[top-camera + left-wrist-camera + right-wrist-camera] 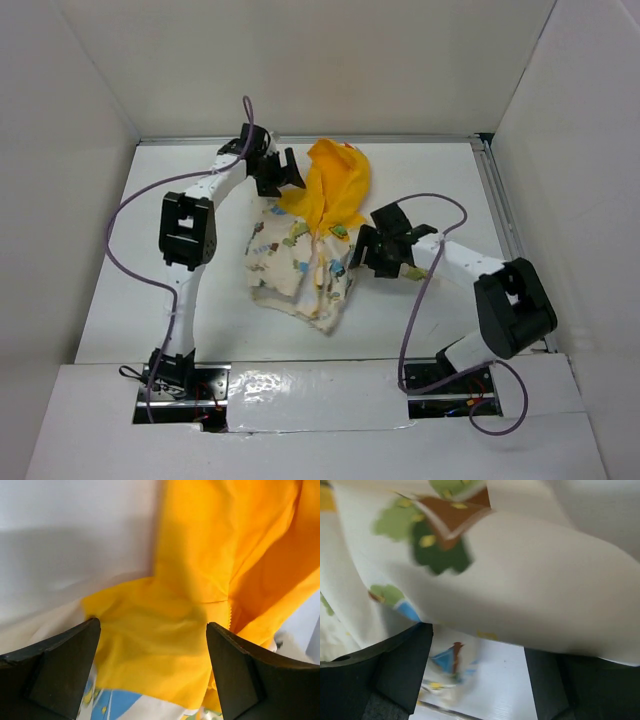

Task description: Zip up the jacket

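The jacket (305,262) lies crumpled mid-table, cream with cartoon print, its yellow hood (335,185) spread toward the back. My left gripper (288,177) is open at the hood's left edge; in the left wrist view its wide-apart fingers (65,667) straddle yellow lining (165,630), and a strip of zipper teeth (230,615) shows at the right. My right gripper (365,248) is open at the jacket's right edge. In the right wrist view the printed cream fabric (520,580) hangs over its fingers (402,667), not pinched between them.
The white table (150,290) is walled by white panels at the back and sides. A metal rail (500,210) runs along the right edge. Purple cables (120,260) loop beside both arms.
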Robot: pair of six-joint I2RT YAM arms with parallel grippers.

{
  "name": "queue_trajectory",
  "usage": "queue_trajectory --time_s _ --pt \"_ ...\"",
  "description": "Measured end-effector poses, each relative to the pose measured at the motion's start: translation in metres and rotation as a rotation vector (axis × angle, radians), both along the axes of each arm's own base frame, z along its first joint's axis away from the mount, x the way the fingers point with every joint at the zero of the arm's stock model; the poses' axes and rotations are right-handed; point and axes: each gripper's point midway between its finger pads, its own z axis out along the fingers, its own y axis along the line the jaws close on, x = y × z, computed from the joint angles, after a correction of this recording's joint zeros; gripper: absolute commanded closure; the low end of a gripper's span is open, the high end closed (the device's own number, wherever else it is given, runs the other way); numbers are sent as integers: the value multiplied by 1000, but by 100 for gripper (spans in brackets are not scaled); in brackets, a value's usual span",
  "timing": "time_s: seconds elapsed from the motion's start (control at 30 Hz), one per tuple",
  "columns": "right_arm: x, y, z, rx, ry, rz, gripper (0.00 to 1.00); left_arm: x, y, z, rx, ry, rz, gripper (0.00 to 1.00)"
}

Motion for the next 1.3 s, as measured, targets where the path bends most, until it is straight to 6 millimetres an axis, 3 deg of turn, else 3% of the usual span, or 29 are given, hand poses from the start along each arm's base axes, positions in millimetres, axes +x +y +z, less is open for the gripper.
queue_trajectory --time_s 0.07,0.13,0.23,0.33,0.43,0.5,0.6,0.63,0.73,0.77,0.8,0.87,1.03,1.1,1.13,1.17,1.2,1.23,1.3 --pt "2 -3 13 -11 -43 -20 20 5 13 6 15 -21 8 1" --pt "9 -12 27 -28 -101 -57 20 -12 23 10 39 -26 9 1" --pt "17 -20 51 -36 -179 -100 17 -75 33 20 83 36 2 1" --pt "18 -14 65 -29 -223 -91 10 -130 39 48 103 21 -3 1" --pt "6 9 65 -17 -217 -24 7 -167 47 79 93 -55 4 1" --pt "-3 22 59 -11 -193 -4 11 -184 55 93 81 -100 21 1" --pt "1 23 43 -18 -124 -57 16 -198 61 90 63 -108 37 1" --pt "9 20 36 -29 -95 -84 19 -201 62 83 62 -90 38 1" --pt "43 15 18 -66 -38 -151 50 -206 66 53 76 1 45 1" --pt "55 13 14 -78 -32 -169 87 -207 67 41 83 35 50 1" --pt "66 10 11 -92 -31 -181 95 -208 69 31 88 68 59 1" --pt "87 2 7 -114 -19 -228 100 -208 74 15 91 120 75 1" --pt "159 -48 18 -169 -41 -348 96 -210 75 -11 44 183 68 8" --pt "188 -74 27 -188 -76 -379 84 -215 70 -19 24 205 46 14" --pt "198 -87 32 -197 -91 -388 71 -219 67 -23 18 222 36 15" --pt "206 -97 37 -200 -106 -393 64 -222 64 -28 15 239 26 16" --pt "209 -105 42 -208 -116 -391 57 -225 62 -31 12 254 18 17" --pt "211 -110 48 -213 -130 -381 43 -227 59 -31 2 260 8 17" --pt "206 -108 57 -216 -151 -343 35 -228 57 -31 0 258 -1 18"
